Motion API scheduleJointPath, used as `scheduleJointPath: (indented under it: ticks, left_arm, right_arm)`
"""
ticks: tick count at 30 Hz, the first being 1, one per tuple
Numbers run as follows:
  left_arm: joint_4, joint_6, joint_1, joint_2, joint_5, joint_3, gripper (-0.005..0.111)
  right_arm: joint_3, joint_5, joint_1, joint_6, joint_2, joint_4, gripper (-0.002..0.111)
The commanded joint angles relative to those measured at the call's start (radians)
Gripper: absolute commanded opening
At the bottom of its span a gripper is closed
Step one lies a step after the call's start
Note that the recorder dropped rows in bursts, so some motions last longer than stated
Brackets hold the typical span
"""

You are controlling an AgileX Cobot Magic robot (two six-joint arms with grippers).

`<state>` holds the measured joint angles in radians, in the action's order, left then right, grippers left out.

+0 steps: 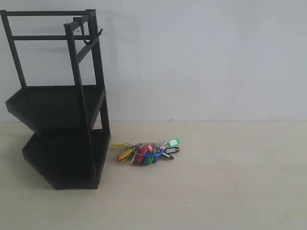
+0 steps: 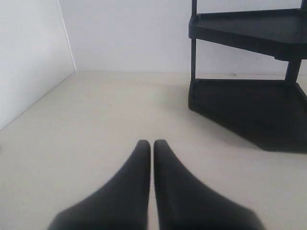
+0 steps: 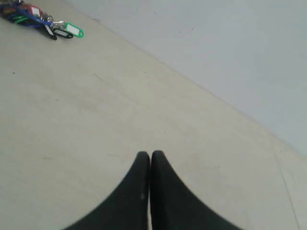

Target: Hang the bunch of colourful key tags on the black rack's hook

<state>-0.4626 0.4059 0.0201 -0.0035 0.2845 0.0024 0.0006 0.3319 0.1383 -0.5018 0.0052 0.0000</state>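
The colourful key tag bunch (image 1: 146, 151) lies on the table just right of the black rack (image 1: 60, 103). A small black hook (image 1: 87, 37) hangs from the rack's top side bar, and nothing is on it. Neither arm shows in the exterior view. In the left wrist view my left gripper (image 2: 151, 143) is shut and holds nothing, well above the table, with the rack's two tray shelves (image 2: 249, 110) ahead of it. My right gripper (image 3: 150, 155) is shut and holds nothing, with the key tag bunch (image 3: 41, 19) far off at the picture's edge.
A white wall (image 1: 201, 57) stands behind the beige table (image 1: 216, 182). A second white wall (image 2: 29, 57) closes the table's side in the left wrist view.
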Motion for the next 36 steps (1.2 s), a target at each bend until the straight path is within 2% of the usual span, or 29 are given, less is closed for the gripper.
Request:
scheduleJointPath:
  ticks: [1,4,6,8,11,13,15,17,22,23,26,29,31,33,36]
  left_arm:
    - [0.000,0.006,0.001,0.004,0.000,-0.002,0.004]
    - [0.000,0.006,0.001,0.004,0.000,-0.002,0.004]
    - [0.000,0.006,0.001,0.004,0.000,-0.002,0.004]
    - [0.000,0.006,0.001,0.004,0.000,-0.002,0.004]
    - [0.000,0.006,0.001,0.004,0.000,-0.002,0.004]
    - [0.000,0.006,0.001,0.004,0.000,-0.002,0.004]
    - [0.000,0.006,0.001,0.004,0.000,-0.002,0.004]
    - [0.000,0.006,0.001,0.004,0.000,-0.002,0.004]
    - [0.000,0.006,0.001,0.004,0.000,-0.002,0.004]
    - [0.000,0.006,0.001,0.004,0.000,-0.002,0.004]
    - [0.000,0.006,0.001,0.004,0.000,-0.002,0.004]
    - [0.000,0.006,0.001,0.004,0.000,-0.002,0.004]
    - [0.000,0.006,0.001,0.004,0.000,-0.002,0.004]
    - [0.000,0.006,0.001,0.004,0.000,-0.002,0.004]
    - [0.000,0.006,0.001,0.004,0.000,-0.002,0.004]
  right_arm:
    - [-0.001,-0.013,-0.001,-0.084,-0.005,-0.008,0.000]
    - [-0.001,-0.037,-0.001,-0.108,-0.005,-0.008,0.000]
    - [-0.001,-0.138,0.001,-0.087,-0.005,0.010,0.000]
    - [-0.001,-0.287,0.001,0.033,-0.005,0.115,0.000]
    - [-0.001,-0.473,0.001,0.320,-0.005,0.271,0.000]
    - [-0.001,-0.556,0.001,0.492,-0.005,0.283,0.000]
    - [-0.006,-0.592,0.001,0.623,-0.005,0.283,0.000]
    - [-0.056,-0.583,0.001,0.645,-0.005,0.283,0.000]
    - [-0.356,-0.292,0.001,0.641,0.029,0.279,0.000]
    - [-0.475,-0.148,0.001,0.632,0.086,0.279,0.000]
    - [-0.625,0.035,0.001,0.632,0.182,0.294,0.000]
    - [-0.804,0.512,0.001,0.585,0.367,0.403,0.000]
    - [-0.814,0.668,0.001,0.562,0.442,0.423,0.000]
    - [-0.808,0.717,0.001,0.502,0.523,0.422,0.000]
    - [-0.799,0.701,0.001,0.298,0.622,0.514,0.000]
